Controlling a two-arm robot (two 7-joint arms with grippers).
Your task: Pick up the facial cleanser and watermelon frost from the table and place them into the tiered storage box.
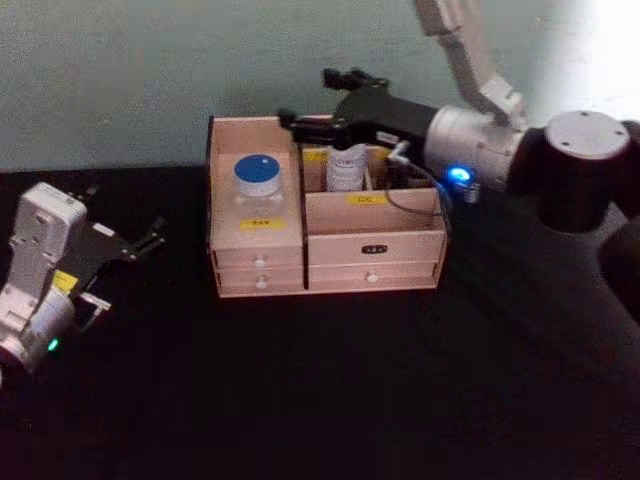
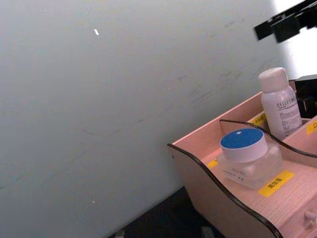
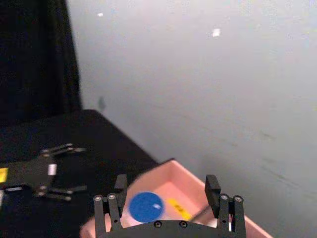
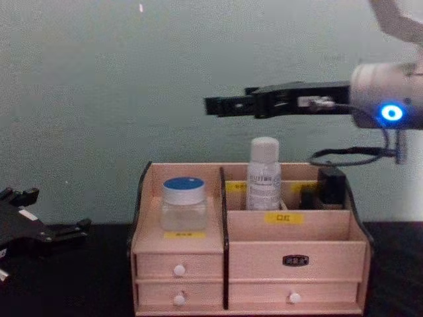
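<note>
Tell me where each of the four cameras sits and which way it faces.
Head: high, looking down at the box; left claw at left, right claw above the bottle.
Chest: low, facing the box front; right claw open above it.
Left wrist: looks past the jar to the wall.
Right wrist: looks over its own claw at the wall.
All four show the jar.

We see open tabletop (image 1: 330,390) at 6 o'clock of the tiered storage box (image 1: 325,245); a wall (image 4: 99,86) blocks 12 o'clock.
</note>
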